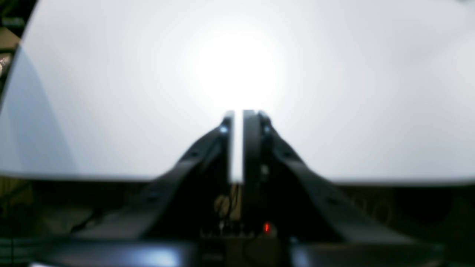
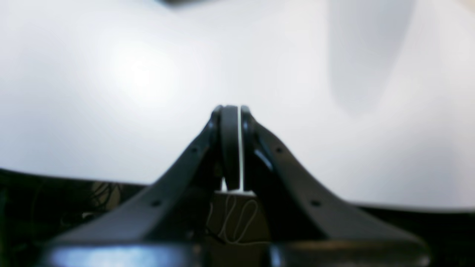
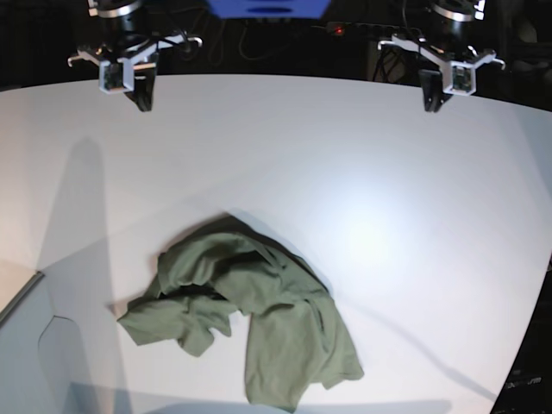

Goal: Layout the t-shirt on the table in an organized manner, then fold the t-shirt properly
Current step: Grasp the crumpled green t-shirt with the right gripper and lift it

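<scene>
The olive-green t-shirt lies crumpled in a heap near the front of the white table, with no gripper touching it. My left gripper hangs over the table's far right edge. In its wrist view the left gripper shows a narrow gap between its fingers with nothing in it, above bare table. Over the far left edge my right gripper hangs, and its wrist view shows the right gripper shut and empty over the table. Both wrist views show a bit of the t-shirt.
A grey-white box corner juts in at the front left. A blue object and cables sit behind the table's far edge. The table's curved edge drops off at the right.
</scene>
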